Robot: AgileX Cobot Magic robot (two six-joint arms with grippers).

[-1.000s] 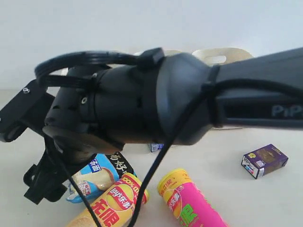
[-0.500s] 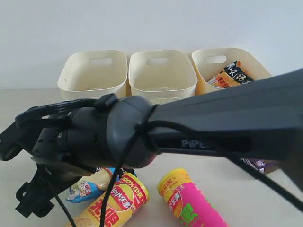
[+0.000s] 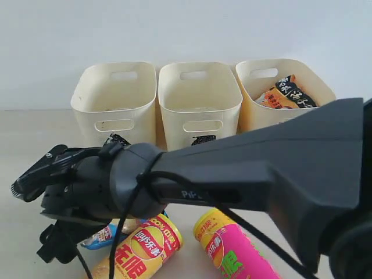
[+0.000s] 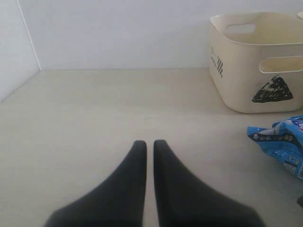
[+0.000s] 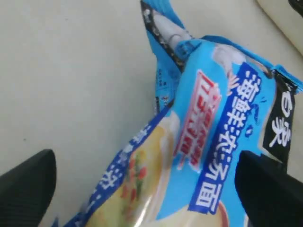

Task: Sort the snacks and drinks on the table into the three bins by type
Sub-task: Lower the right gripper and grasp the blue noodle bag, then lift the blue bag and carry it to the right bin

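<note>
Straddling the blue packet [image 5: 208, 123] on the table [image 5: 71, 71], your right gripper [image 5: 147, 182] gapes wide in its wrist view; exterior view's arm [image 3: 261, 174] hides most of that. Left gripper [image 4: 149, 147] clenched empty, facing bare table left of the triangle bin [image 4: 255, 61].

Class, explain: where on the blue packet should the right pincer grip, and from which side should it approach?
Probably across the middle of the blue packet, from above: it lies flat on the table, and the open right pincer straddles its narrower width.
</note>
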